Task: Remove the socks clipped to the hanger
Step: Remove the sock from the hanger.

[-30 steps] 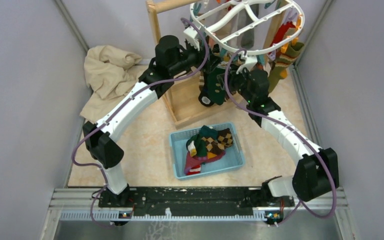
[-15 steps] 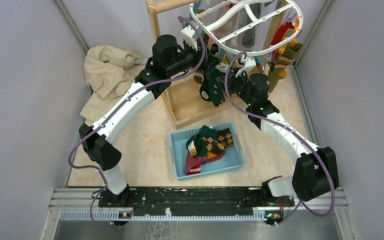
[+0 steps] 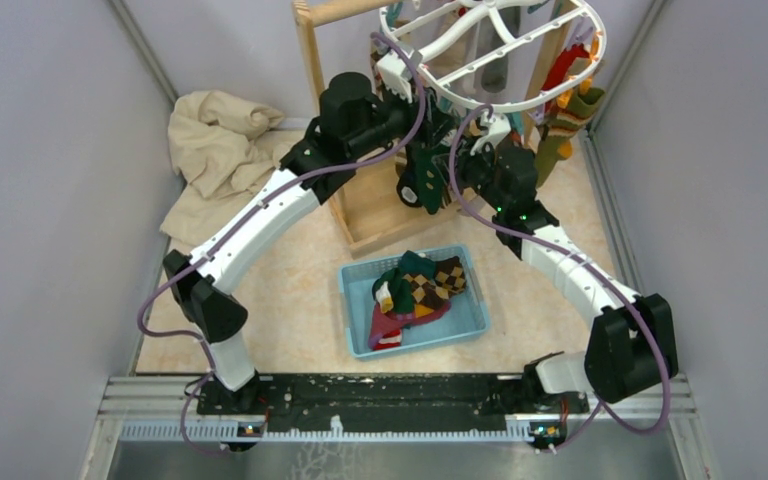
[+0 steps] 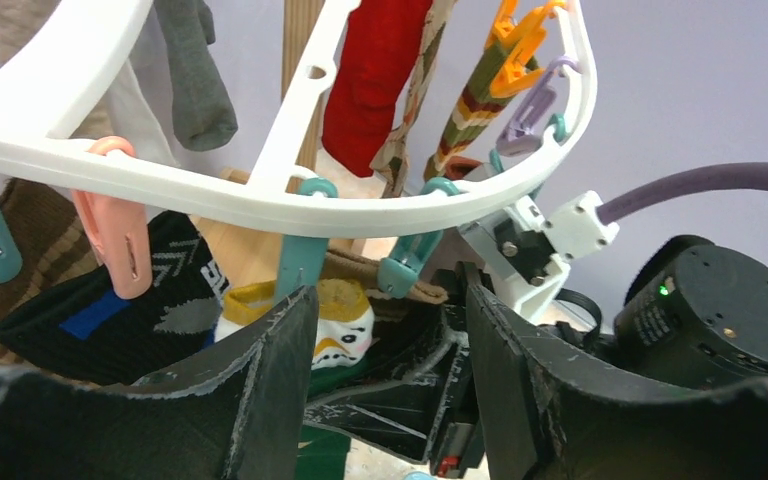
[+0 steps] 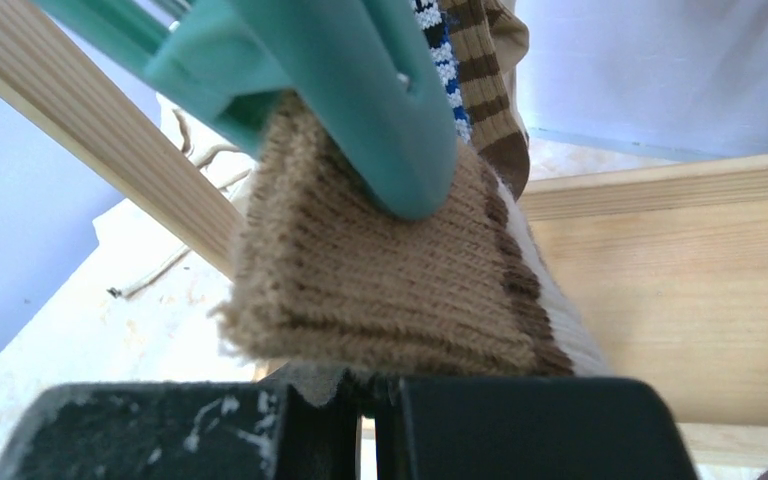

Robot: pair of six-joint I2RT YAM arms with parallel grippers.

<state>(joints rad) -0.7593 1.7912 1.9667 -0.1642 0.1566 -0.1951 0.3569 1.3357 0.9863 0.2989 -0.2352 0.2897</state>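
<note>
My left gripper (image 4: 390,300) is open wide just under the white rim of the hanger (image 4: 260,205). There a pink clip (image 4: 120,245) sits at the top of a black sock (image 4: 110,320) with a blue patch. Next to that is a snowman sock (image 4: 345,330), and a red sock (image 4: 375,80) hangs farther back. My right gripper (image 5: 365,405) is squeezed nearly closed on the bottom edge of a tan sock (image 5: 380,280) with brown stripes, and a teal clip (image 5: 360,90) bites its top, beside the wooden stand (image 5: 90,140).
</note>
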